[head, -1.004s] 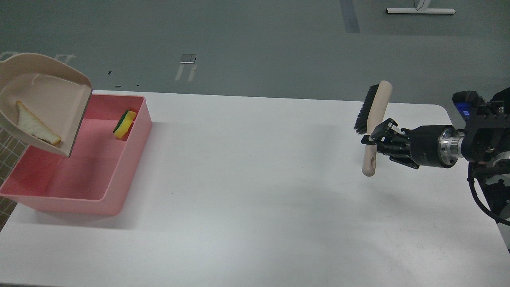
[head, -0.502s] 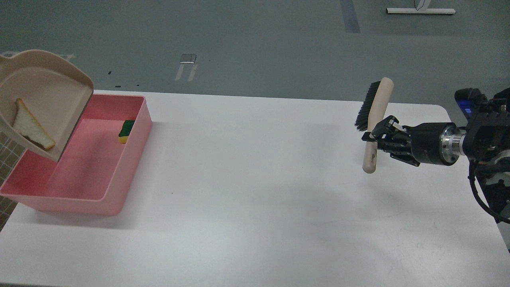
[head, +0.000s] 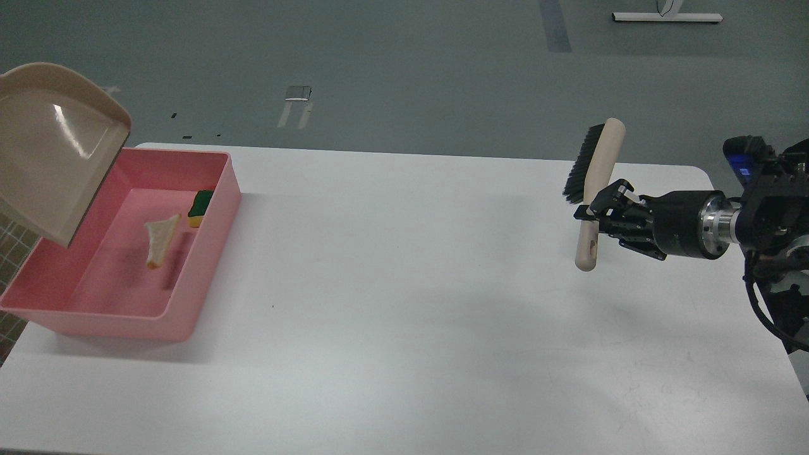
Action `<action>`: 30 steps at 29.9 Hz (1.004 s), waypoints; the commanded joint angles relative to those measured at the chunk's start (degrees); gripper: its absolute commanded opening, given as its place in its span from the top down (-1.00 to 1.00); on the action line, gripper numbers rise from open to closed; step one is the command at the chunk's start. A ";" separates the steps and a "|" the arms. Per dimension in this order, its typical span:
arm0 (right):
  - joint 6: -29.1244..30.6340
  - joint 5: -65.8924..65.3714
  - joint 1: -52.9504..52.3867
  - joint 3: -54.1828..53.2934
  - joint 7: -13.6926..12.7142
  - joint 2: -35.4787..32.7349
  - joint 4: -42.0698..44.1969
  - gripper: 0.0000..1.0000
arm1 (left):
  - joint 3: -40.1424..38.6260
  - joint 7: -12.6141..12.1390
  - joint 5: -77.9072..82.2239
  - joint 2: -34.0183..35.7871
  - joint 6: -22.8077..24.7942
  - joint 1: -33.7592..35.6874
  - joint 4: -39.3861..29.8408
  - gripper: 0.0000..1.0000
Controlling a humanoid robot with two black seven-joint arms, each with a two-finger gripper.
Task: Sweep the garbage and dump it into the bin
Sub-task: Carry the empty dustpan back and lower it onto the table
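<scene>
The pink bin [head: 208,253] stands at the table's left end. The yellow sponge [head: 201,207] lies inside it against the far right wall, green side up. The white bread slice [head: 160,240] is in the bin's middle, blurred. The beige dustpan [head: 54,151] hangs tilted above the bin's left side, with nothing in it. My left gripper is out of view past the left edge. My right gripper [head: 600,212] is shut on the handle of a wooden brush [head: 597,183] with black bristles, held above the table's right side.
The white table [head: 404,303] spreads between the bin and the brush. Grey floor lies beyond the far edge. My right arm [head: 727,221] comes in from the right edge.
The dustpan tipped up further and rose. The bread slice slid out of it into the bin. The sponge settled against the bin wall. The brush rose slightly.
</scene>
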State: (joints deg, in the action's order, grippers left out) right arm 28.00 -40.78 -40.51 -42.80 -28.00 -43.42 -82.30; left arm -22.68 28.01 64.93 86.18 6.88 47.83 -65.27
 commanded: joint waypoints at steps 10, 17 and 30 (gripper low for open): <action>0.00 0.00 0.17 0.00 0.00 0.09 -0.05 1.00 | 0.09 -0.01 -15.77 -0.57 7.88 0.77 0.32 1.00; 0.00 0.00 0.08 0.00 0.00 1.58 0.03 1.00 | 0.09 -0.01 -29.32 -3.91 13.86 1.04 0.23 1.00; 0.00 -0.18 0.17 0.09 0.00 2.20 0.12 1.00 | 0.79 -0.01 -37.94 -17.26 11.32 -0.11 -0.30 1.00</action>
State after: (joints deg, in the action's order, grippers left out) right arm 28.00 -40.94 -40.30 -42.79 -28.00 -41.29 -82.17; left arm -21.96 28.00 27.19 71.75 19.70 47.88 -65.54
